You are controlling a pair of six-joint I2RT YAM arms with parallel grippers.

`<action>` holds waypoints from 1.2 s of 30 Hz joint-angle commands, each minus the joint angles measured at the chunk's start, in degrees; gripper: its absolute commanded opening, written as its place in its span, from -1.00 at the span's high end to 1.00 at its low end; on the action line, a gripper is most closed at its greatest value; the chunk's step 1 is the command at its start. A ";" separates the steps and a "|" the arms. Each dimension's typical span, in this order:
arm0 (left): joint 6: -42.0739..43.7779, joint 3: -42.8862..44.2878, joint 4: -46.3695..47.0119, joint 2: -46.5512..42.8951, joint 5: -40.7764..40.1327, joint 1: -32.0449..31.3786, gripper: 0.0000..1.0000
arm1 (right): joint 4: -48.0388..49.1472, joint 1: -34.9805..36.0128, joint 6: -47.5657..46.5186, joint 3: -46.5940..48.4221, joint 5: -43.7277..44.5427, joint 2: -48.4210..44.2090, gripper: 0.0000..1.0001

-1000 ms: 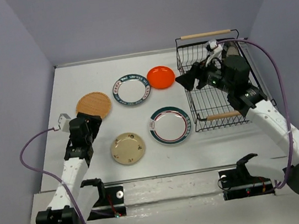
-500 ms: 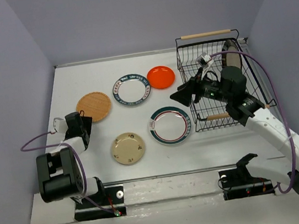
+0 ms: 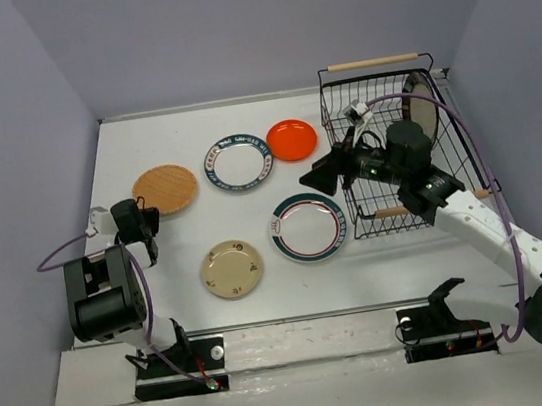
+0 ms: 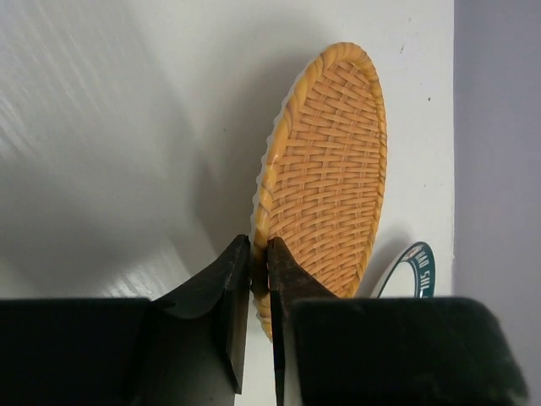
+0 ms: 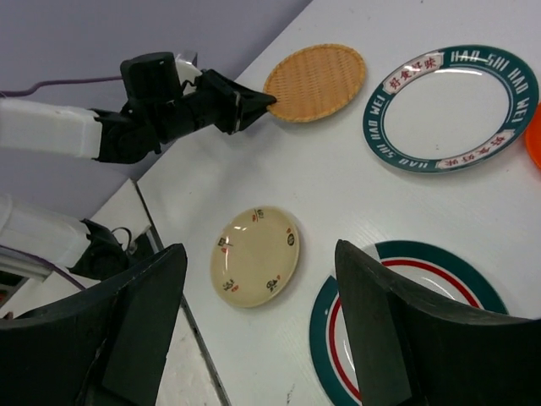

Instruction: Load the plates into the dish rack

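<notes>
Pinching the round woven tan plate (image 4: 325, 178) by its rim with the left claw (image 4: 259, 249). Fingers squeezed nearly together, with just the thin edge of the plate between them. Gripped at about 7 o'clock on the plate, the side nearest the arm, most likely for want of anything else to grab on something so flat. Hard to tell whether lifted off the white table (image 3: 141, 140) yet.

Seen from above: woven plate at about 10 o'clock on the table, well apart from the big black wire dish rack with wooden handles (image 3: 333, 103) over at 2 o'clock. Too far, probably, for the left arm alone.

Holding nothing with the right claw (image 3: 322, 173). Wide open, with only air between the fingers, hanging above the table just beside the rack's 9 o'clock side. Pointed toward the plates, maybe to take the woven one in a hand-over, maybe to pick up a closer plate. No way to know which.

Already in the rack: one cream plate with a dark rim (image 3: 423, 103), standing up on its edge near the 1 o'clock corner. Stood that way, most likely, to save room for the rest.

Lying flat and not yet loaded: the white plate with a dark green lettered rim (image 3: 239, 162) at 12 o'clock, the small shiny orange-red plate (image 3: 291, 139) just beside the rack, the small beige plate (image 3: 231, 268) at 7 o'clock, and the white plate with green and red stripes (image 3: 308, 226) near the middle.
</notes>
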 commanded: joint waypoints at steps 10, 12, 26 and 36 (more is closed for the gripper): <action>5.10 -6.61 -9.76 -36.48 6.16 1.45 0.89 | 4.87 12.78 1.76 8.83 4.09 17.24 -0.66; 9.32 -5.39 -13.55 -42.53 9.04 1.54 0.89 | 4.87 13.31 2.28 10.94 4.36 19.16 -0.70; 21.73 2.44 -11.10 -45.47 46.32 -4.78 0.89 | 3.99 13.32 3.87 21.93 6.55 30.34 -0.80; 25.87 7.19 -11.97 -44.42 52.13 -13.40 0.89 | -0.84 13.32 -0.26 16.15 17.27 25.34 -0.81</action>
